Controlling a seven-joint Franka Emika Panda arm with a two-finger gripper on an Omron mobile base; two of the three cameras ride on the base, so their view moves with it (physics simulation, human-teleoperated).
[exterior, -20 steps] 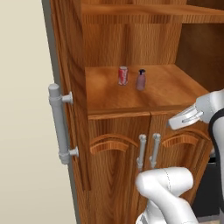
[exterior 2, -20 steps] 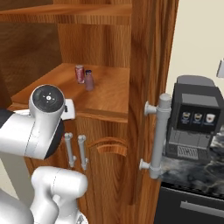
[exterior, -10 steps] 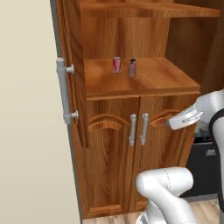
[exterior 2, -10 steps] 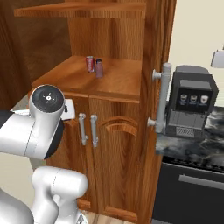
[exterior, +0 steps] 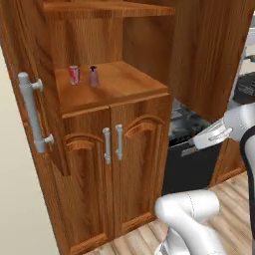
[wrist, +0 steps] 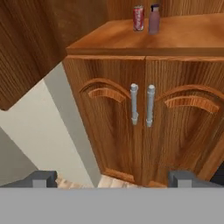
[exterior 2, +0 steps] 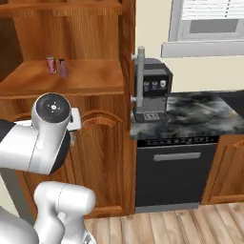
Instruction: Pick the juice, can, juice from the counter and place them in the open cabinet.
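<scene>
A small red can (exterior: 74,74) and a pinkish-mauve juice (exterior: 93,76) bottle stand side by side, upright, at the back left of the open cabinet's shelf (exterior: 124,82). The hand view shows the can (wrist: 138,17) and juice (wrist: 154,19) above two closed lower doors. From the right base view, the can (exterior 2: 50,65) and juice (exterior 2: 62,67) sit far left. My gripper (exterior: 195,145) hangs open and empty in front of the lower doors, well below and away from both; its fingertips (wrist: 41,178) stand wide apart. The marbled counter (exterior 2: 200,114) lies to the right.
The cabinet door with its grey bar handle (exterior: 31,112) swings out at the left. A black coffee machine (exterior 2: 152,88) sits on the counter beside the cabinet, over a dark dishwasher (exterior 2: 174,169). Two grey handles (wrist: 142,105) mark the lower doors. Wooden floor (exterior 2: 190,224) lies below.
The whole picture has shifted: the base has backed away and turned right, bringing more of the counter and dishwasher into view. Can and juice stay on the shelf. The gripper stays open.
</scene>
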